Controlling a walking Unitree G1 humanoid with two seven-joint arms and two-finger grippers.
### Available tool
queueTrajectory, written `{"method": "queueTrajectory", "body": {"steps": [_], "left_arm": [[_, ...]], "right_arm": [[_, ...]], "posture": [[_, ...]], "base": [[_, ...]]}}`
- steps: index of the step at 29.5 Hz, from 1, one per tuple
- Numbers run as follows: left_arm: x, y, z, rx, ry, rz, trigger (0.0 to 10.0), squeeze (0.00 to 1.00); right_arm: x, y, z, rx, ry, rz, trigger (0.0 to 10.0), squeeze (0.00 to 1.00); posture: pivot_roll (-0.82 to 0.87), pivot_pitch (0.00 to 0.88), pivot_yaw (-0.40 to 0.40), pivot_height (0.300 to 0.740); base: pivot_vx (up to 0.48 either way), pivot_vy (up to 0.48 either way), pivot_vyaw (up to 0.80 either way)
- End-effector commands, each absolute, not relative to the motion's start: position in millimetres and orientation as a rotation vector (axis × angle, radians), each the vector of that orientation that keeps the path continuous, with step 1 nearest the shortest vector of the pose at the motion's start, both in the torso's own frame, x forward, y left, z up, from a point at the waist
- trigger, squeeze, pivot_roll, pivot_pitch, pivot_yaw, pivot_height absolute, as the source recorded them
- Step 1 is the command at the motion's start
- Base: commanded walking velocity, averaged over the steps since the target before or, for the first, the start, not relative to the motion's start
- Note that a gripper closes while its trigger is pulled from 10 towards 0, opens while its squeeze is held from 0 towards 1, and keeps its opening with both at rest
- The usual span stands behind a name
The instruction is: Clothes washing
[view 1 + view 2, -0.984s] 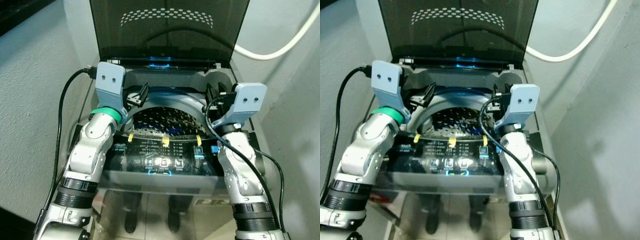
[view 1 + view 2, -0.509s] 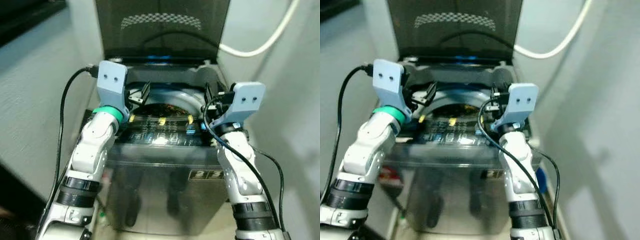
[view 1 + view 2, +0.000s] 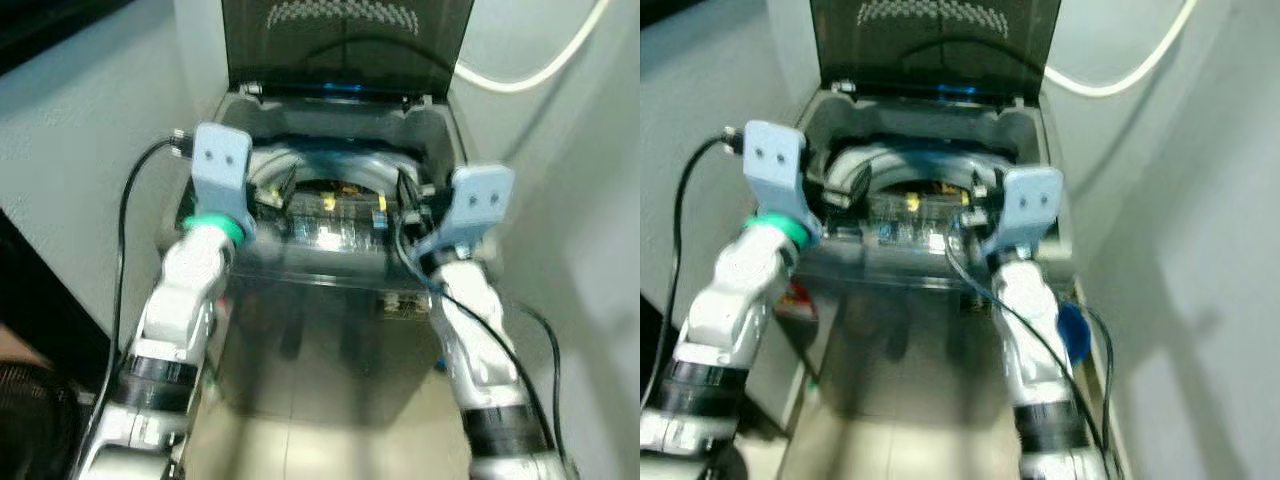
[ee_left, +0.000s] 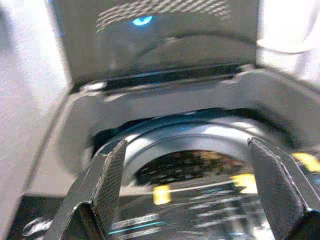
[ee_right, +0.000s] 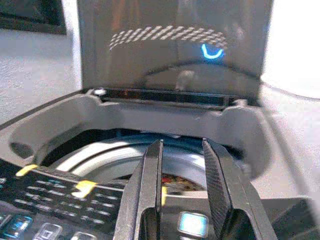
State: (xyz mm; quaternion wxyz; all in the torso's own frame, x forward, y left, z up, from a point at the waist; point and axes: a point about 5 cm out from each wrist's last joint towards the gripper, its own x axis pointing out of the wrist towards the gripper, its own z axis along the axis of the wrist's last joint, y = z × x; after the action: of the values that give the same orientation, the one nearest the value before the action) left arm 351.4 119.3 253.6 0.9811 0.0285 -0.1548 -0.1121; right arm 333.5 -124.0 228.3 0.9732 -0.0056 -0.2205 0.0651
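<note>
— So, where's the washing machine?
— Straight ahead of the robot, in a narrow gap between grey walls, with its dark lid standing upright at the back. The drum is open to view, ringed by a pale rim, and the lit control panel runs along the near edge.
— And the claws?
— Both are raised over the front of the machine. The left claw has its fingers spread wide, framing the drum. The right claw holds its fingers narrow, nearly parallel, with nothing between them.
— Anything else?
— A white hose curves along the wall at the right.
</note>
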Motion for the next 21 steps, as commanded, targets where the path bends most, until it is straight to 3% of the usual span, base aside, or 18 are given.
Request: {"method": "queueTrajectory", "body": {"steps": [1,8,12,21], "left_arm": [[351.4,120.9,251.8,0.065,-0.308,-0.221,10.0,0.0],[351.3,120.8,251.0,0.065,-0.306,-0.22,10.0,0.0],[351.1,120.8,250.0,0.064,-0.303,-0.22,10.0,0.0],[350.4,116.9,247.2,0.065,-0.294,-0.229,10.0,0.0]], "right_arm": [[332.6,-122.0,227.7,-0.016,-0.449,0.14,10.0,0.0],[332.4,-121.1,226.1,-0.026,-0.446,0.146,10.0,0.0],[332.2,-120.1,224.8,-0.047,-0.443,0.153,10.0,0.0],[330.5,-114.0,221.0,-0.096,-0.435,0.198,10.0,0.0]], "posture": [[0.05,0.0,0.054,0.74],[0.05,0.0,0.054,0.74],[0.05,0.001,0.052,0.74],[0.05,0.003,0.05,0.74]], "base": [[-0.307,0.0,0.0],[-0.305,0.0,0.31],[-0.276,0.0,0.73],[0.0,0.0,0.8]]}}
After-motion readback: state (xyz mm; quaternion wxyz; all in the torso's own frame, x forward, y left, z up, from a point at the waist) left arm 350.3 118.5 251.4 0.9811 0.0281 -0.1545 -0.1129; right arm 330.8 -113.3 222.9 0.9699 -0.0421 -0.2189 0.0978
